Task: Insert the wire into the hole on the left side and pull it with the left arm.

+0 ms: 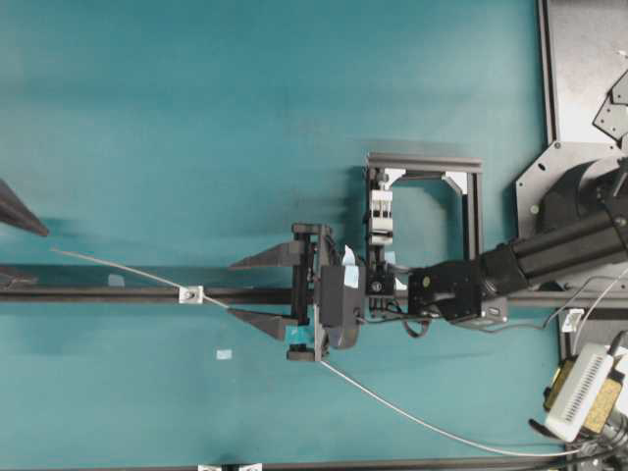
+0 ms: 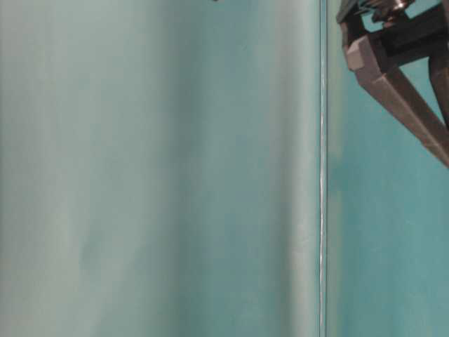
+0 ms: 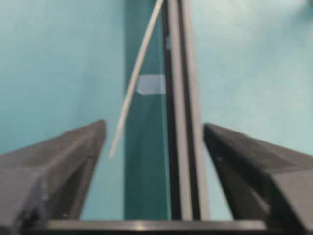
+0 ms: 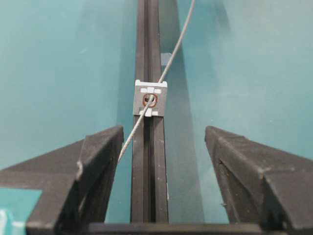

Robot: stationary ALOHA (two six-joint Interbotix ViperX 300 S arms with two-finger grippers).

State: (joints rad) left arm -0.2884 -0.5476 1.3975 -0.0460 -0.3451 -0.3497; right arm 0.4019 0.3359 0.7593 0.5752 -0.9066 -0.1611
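While threaded, wire (image 4: 146, 113) between spread right end effector (image 4: 164, 147) fingers.

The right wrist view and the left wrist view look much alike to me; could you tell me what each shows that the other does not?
Right wrist view: the wire passes through the hole in the small white bracket on the black rail, seen between the open fingers of the right gripper.

Left wrist view: the wire's free end lies loose between the open fingers of the left gripper, ungrasped, beside a pale tape patch.

Both: the wire, the rail and the teal table.
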